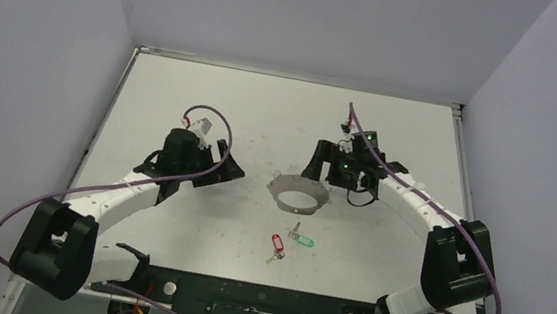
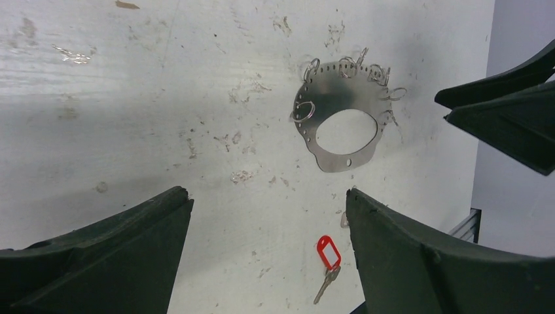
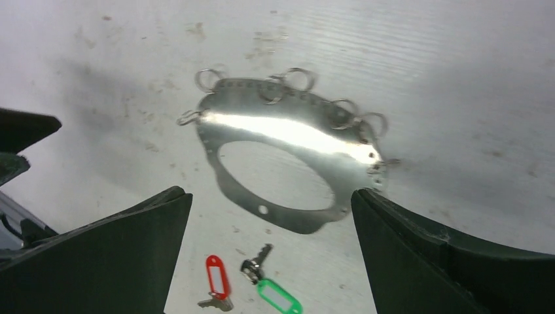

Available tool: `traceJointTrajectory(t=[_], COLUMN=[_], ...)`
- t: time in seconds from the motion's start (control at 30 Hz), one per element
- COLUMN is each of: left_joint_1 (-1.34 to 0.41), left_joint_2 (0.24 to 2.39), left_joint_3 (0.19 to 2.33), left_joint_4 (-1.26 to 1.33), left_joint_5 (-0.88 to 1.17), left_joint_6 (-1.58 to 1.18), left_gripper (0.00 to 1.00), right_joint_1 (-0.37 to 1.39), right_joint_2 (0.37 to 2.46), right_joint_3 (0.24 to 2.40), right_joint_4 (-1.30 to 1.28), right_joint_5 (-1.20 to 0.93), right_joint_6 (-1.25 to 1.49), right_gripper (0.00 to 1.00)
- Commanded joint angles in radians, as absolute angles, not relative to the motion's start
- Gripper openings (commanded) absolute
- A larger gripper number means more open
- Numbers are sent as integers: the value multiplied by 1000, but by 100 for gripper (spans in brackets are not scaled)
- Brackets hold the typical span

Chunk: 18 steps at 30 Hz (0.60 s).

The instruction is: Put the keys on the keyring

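The left arm [image 1: 117, 196] and right arm [image 1: 416, 200] share white links between chunky black joint housings, each trailing a looping purple cable [image 1: 13, 210]. Green lights [image 1: 364, 138] glow near the right wrist (two, it seems). The left gripper [image 2: 266, 196] has matte black wedge fingers [image 2: 98, 255].

The green-tagged key [image 1: 303, 240] is hidden behind a jaw in the left wrist view. From above, some small edge rings of the keyring [image 1: 301, 183] can be made out.

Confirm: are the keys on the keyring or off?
Off. The red-tag key and green-tag key lie loose on the table, apart from the keyring.
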State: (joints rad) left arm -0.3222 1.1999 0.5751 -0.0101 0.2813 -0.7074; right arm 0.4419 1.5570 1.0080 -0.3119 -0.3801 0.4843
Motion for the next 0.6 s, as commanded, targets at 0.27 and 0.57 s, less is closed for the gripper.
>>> traceJointTrajectory(t=[0.27, 0.57], left_joint_1=[-443, -501], left_joint_2=[1541, 1715], left_joint_3=[728, 779], left_joint_4=[185, 272], left_joint_5=[400, 399], left_joint_6=[-756, -791], left_gripper=[70, 59], right_joint_1=[242, 281], right_joint_2=[1633, 1653], right_joint_3=[846, 782], right_joint_4=[-267, -220], right_joint_5=[-483, -528], right_joint_6=[484, 505], right_gripper=[92, 76])
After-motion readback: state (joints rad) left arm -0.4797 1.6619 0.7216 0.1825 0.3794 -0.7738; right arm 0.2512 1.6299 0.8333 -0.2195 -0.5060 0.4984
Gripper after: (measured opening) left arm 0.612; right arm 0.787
